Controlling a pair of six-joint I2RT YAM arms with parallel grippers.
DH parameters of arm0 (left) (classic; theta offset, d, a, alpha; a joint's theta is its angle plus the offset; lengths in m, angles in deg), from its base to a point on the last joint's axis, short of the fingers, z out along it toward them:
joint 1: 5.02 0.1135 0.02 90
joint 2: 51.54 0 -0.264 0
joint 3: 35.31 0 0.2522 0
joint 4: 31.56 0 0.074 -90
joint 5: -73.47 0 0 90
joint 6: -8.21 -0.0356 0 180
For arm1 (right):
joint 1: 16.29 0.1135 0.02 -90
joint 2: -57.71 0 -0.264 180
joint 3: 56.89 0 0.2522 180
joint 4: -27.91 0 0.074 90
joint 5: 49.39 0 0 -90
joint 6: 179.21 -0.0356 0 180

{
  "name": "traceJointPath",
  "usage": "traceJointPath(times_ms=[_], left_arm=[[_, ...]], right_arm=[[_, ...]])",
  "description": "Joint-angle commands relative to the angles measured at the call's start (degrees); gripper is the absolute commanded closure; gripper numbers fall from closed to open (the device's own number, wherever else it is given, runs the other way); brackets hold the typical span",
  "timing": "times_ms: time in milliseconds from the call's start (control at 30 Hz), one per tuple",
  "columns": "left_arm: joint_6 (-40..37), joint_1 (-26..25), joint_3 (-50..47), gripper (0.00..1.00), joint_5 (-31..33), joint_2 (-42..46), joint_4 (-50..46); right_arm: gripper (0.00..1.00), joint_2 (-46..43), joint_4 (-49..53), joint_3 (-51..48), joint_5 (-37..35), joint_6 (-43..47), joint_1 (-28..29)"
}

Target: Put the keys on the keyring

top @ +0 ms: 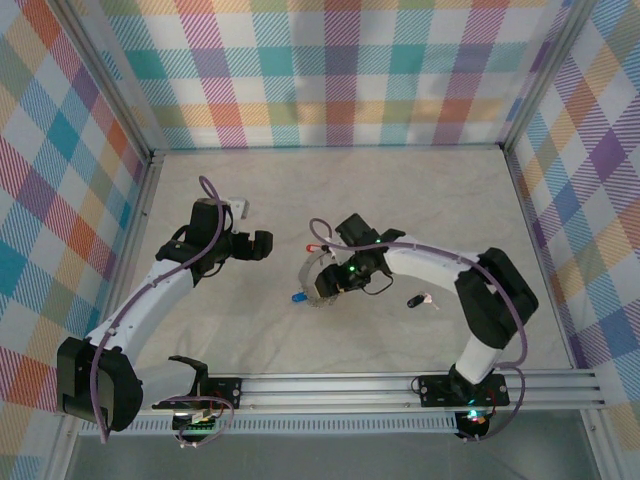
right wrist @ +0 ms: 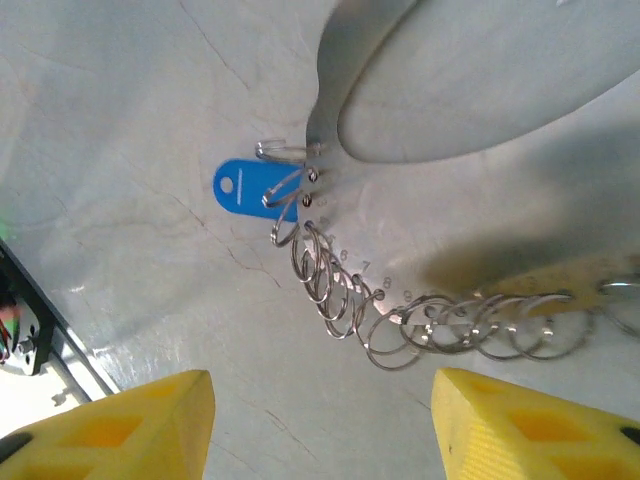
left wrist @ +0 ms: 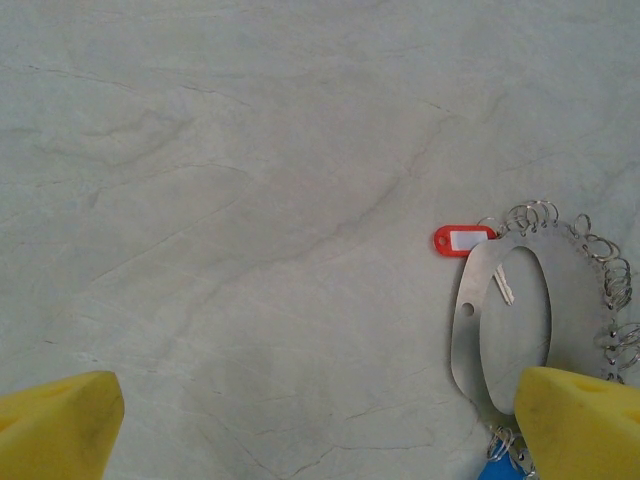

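Note:
The keyring is a silvery oval plate with several small split rings along its edge, lying mid-table. A red key tag lies at its far end, and a small silver blade shows inside the oval. A black-headed key lies alone on the table, right of the plate, beside the right forearm. My right gripper hovers over the plate; it stands open with the rings just beyond its fingertips. My left gripper is open, left of the plate, nothing between its fingers.
A blue tag hangs on a ring at the plate's near end. Chequered walls and a metal frame bound the pale table. The rail runs along the near edge.

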State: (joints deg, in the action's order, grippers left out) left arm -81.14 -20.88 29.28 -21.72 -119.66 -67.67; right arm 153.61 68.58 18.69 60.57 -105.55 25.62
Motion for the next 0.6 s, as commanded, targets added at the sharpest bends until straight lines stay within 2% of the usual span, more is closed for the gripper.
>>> traceJointPath(times_ms=[0, 100, 200, 567], left_arm=[[0.30, 0.30, 0.76, 0.00, -1.57, -0.70, 0.30], [0.23, 0.34, 0.24, 0.00, -2.09, -0.17, 1.25], [0.20, 0.32, 0.46, 0.00, -2.08, 0.12, 0.79], [0.30, 0.30, 0.15, 0.00, -2.27, 1.14, 1.39]], right_arm=[[0.42, -3.29, 1.89, -1.51, -4.52, 3.01, -0.86], [0.50, -3.63, 1.58, -3.45, -7.20, 4.65, -0.96], [0.64, -2.94, 1.74, -4.58, -10.70, 5.67, -0.98], [0.72, 2.70, 1.18, -0.67, -14.01, 5.96, 1.71]])
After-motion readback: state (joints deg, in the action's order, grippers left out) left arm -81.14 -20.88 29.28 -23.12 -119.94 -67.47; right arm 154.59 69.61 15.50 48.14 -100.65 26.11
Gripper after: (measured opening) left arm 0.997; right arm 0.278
